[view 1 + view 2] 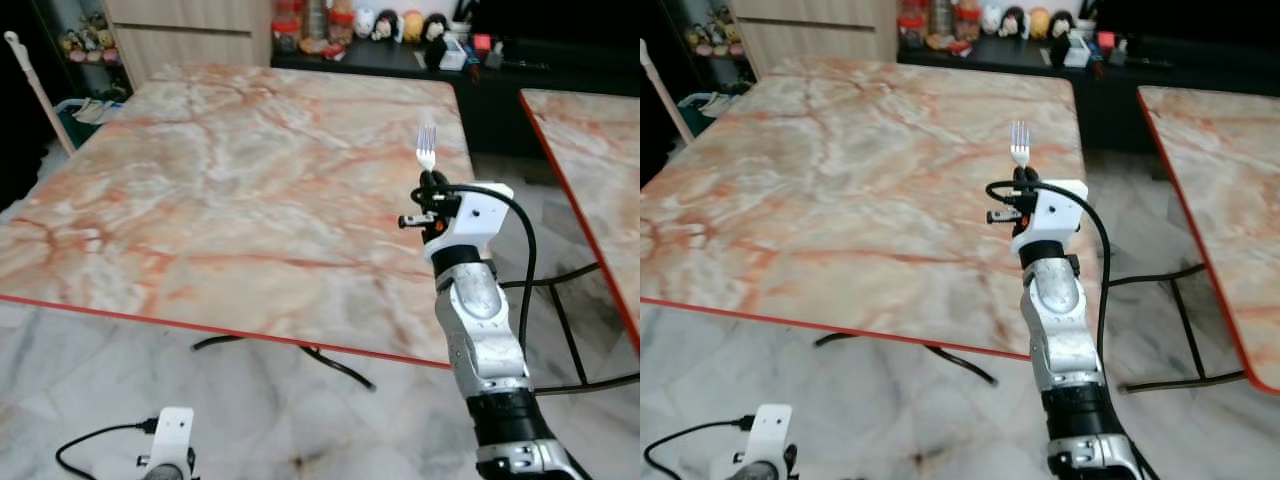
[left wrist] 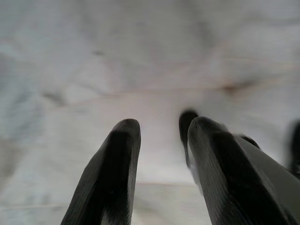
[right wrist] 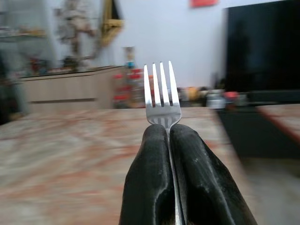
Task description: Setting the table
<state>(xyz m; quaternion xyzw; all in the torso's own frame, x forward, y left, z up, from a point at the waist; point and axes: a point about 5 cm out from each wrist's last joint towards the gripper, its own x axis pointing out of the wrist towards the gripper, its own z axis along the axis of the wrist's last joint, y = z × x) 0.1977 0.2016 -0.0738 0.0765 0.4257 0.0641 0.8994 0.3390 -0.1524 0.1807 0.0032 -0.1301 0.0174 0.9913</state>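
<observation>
Marble table (image 1: 230, 190), orange-veined, red-edged. Right arm (image 1: 480, 330) raised over near right corner. Right gripper (image 1: 430, 182) clamped on fork (image 1: 426, 150), tines forward, long axis roughly horizontal, tabletop directly below. Left gripper (image 2: 159, 140) hangs low over floor, fingers slightly parted, holding nothing.

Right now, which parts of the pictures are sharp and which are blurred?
Right wrist view: the fork in the right hand is sharp, the room behind soft. Left wrist view: the left hand is fairly sharp, the floor out of focus. Left eye view: the marble table is clear.
</observation>
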